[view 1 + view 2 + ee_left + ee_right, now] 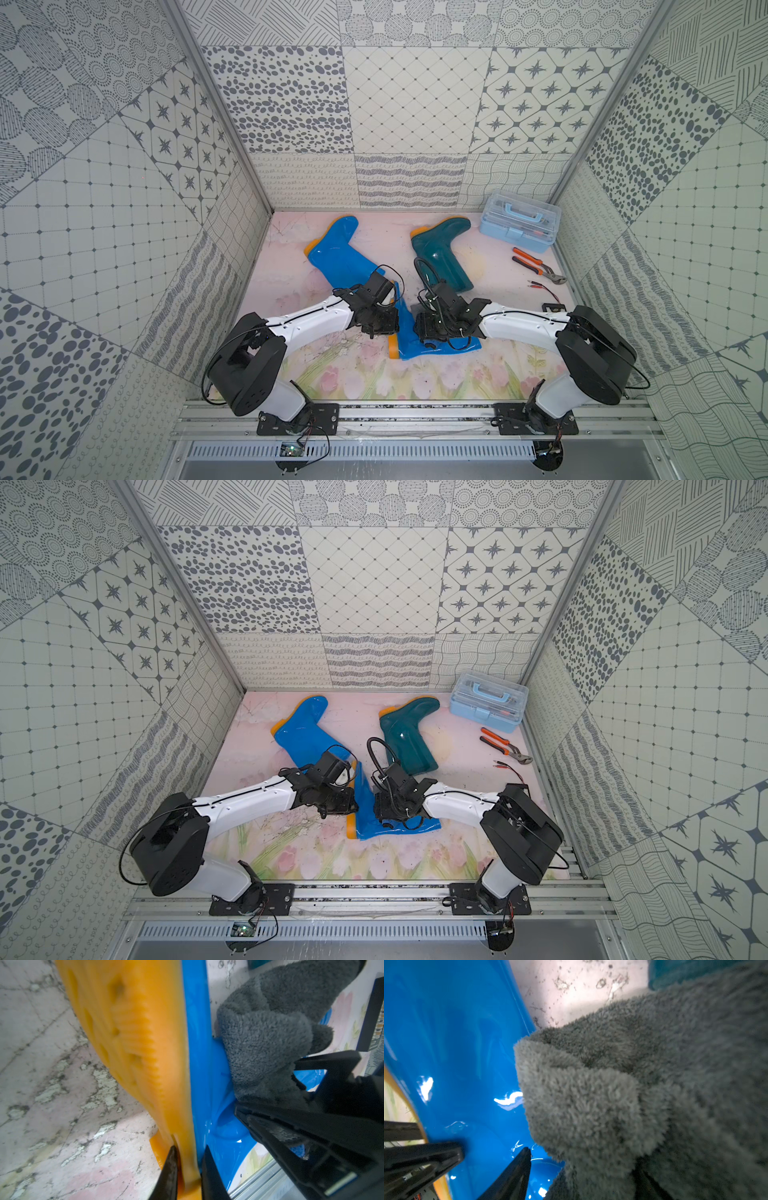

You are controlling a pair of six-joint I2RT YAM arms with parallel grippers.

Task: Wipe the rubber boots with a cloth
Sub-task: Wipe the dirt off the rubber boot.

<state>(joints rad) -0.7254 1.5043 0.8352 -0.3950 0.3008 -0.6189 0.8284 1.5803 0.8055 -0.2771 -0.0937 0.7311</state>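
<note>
1. I am watching the near blue boot (409, 353) lying at the front middle of the flowered table (374, 382), between my two arms, with its orange sole facing the left arm.
2. The left gripper (190, 1159) is pinching the rim of that sole, both fingertips closed on it.
3. The right gripper (583, 1165) is standing with its jaws parted. One bare finger (512, 1176) is sitting clear of the fabric with blue showing in the gap, and the other is buried under it.
4. The cloth (633, 1095) is bunching against the boot's blue upper, on the side away from the sole, and draping over the right gripper.
5. The far blue boot (336, 253) and the teal boot (442, 253) are lying flat toward the back, apart from each other.
6. A pale blue tool box (519, 224) and orange-handled pliers (536, 266) are sitting at the back right.
</note>
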